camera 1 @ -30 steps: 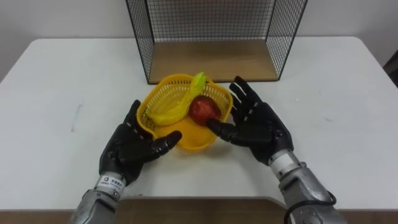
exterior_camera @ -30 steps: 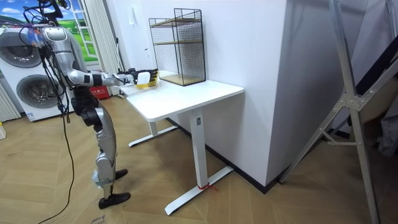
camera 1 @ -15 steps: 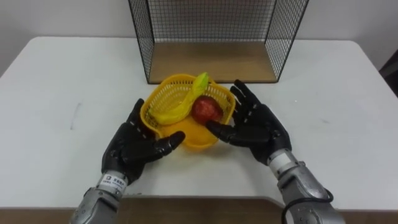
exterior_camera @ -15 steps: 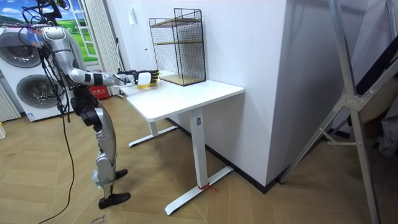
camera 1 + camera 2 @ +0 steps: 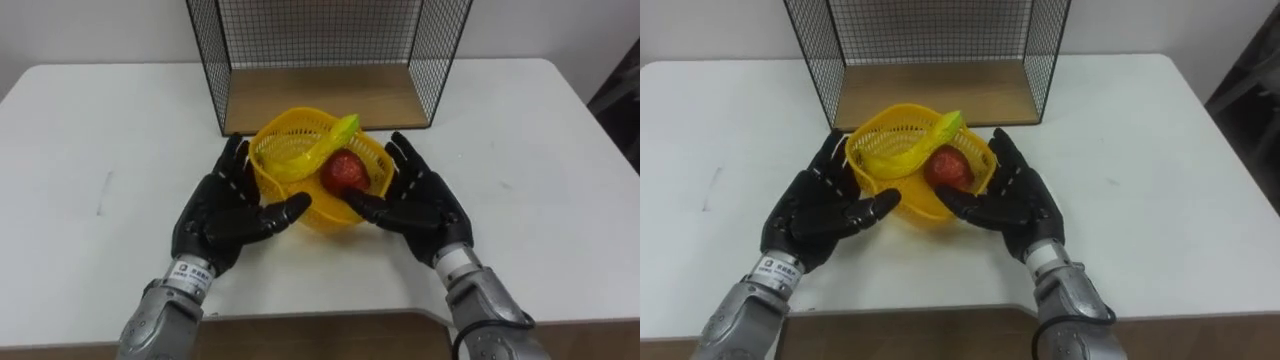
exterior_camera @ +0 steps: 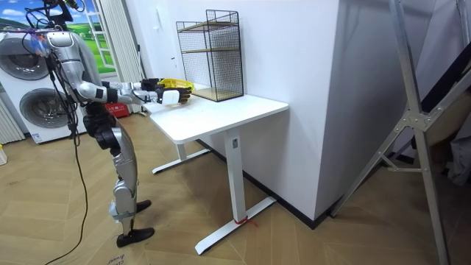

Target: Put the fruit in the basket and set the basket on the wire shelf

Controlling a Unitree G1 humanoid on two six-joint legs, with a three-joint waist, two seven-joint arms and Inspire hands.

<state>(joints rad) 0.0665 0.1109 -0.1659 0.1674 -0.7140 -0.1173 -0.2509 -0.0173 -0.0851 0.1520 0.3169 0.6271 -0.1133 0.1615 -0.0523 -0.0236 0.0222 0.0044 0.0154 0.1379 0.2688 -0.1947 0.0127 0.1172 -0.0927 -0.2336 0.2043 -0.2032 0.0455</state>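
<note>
the robot's two hands now clasp the basket [image 5: 325,208] from either side, a second after they were already spread on either side of it above the worktop [image 5: 90,150]. the left hand [image 5: 222,215] presses its straight fingers flat against the basket's left wall, with the thumb reaching under the front. the right hand [image 5: 420,205] mirrors it on the right wall. neither hand is curled into a fist; both are spread wide and hold the basket between the palms.

the banana [image 5: 315,155] lies across the basket, its tip poking over the far rim, and the apple [image 5: 343,172] sits beside it on the right. the fruit part of the job looks finished.

the basket is now nearer the shelf [image 5: 320,95] than it was, just in front of the wooden floor of the open lower bay. in the room view the arms are stretched out level at the worktop's end, and the basket appears to ride slightly above the surface, though whether it is fully clear is hard to tell.

what is left is the placing: carrying the basket forward through the bay's mouth and setting it down. with only flat palms squeezing the thin walls, the load could slip or tilt and spill the banana if the pressure eases.
</note>
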